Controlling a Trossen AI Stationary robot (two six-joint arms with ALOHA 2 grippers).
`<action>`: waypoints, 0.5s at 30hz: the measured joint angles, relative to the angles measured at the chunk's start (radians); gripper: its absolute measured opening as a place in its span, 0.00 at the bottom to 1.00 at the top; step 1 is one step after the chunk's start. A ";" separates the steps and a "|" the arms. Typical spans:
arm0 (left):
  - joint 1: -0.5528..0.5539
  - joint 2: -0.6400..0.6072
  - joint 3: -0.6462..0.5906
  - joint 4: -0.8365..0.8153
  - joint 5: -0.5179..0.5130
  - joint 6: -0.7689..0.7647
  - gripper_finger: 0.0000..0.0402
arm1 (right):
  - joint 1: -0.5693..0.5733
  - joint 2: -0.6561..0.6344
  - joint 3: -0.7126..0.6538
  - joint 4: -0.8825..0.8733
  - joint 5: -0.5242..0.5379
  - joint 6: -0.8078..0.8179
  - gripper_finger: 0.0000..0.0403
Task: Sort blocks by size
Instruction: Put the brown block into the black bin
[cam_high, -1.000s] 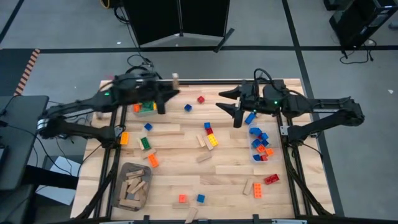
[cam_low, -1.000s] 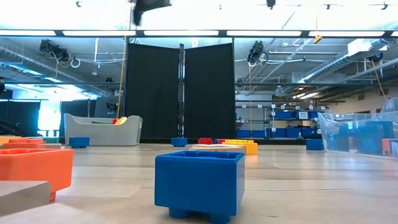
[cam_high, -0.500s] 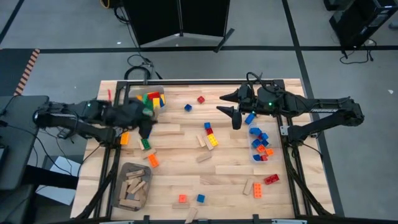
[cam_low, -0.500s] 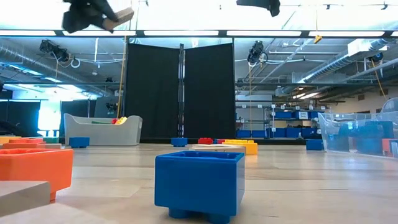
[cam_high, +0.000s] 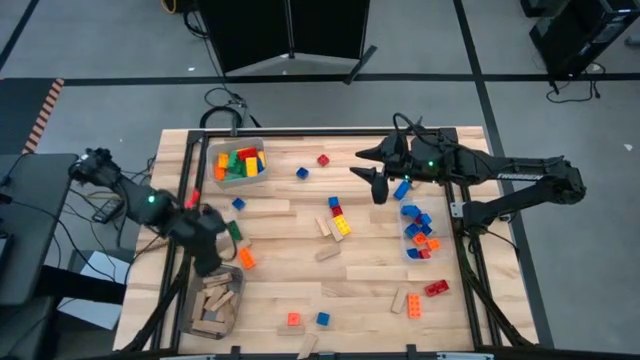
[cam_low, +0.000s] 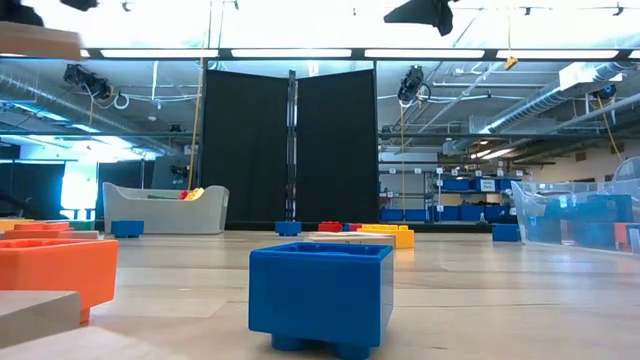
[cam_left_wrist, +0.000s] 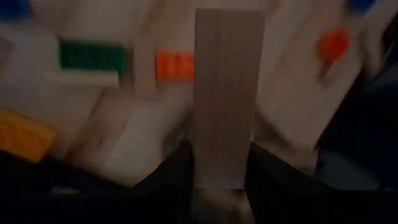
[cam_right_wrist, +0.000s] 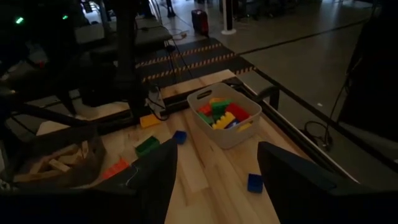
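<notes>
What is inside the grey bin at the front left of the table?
The grey bin holds a loose pile of tan wooden pieces. The left gripper, shut on another wooden piece, hangs over its far end and covers that part.

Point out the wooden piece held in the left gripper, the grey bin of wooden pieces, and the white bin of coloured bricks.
wooden piece (cam_left_wrist: 225, 93), left wrist view, middle of its upright face.
grey bin (cam_high: 236, 291), high view, its right rim.
white bin (cam_right_wrist: 239, 133), right wrist view, its front wall.
</notes>
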 joint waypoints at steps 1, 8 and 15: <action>-0.024 0.011 0.000 -0.008 0.011 0.005 0.30 | -0.003 0.000 0.000 0.000 0.000 0.000 0.59; -0.149 0.115 0.000 -0.019 0.021 0.199 0.30 | -0.022 0.000 0.000 0.001 0.000 0.000 0.58; -0.201 0.234 0.000 -0.019 0.040 0.278 0.31 | -0.022 0.000 0.000 -0.006 0.000 -0.004 0.58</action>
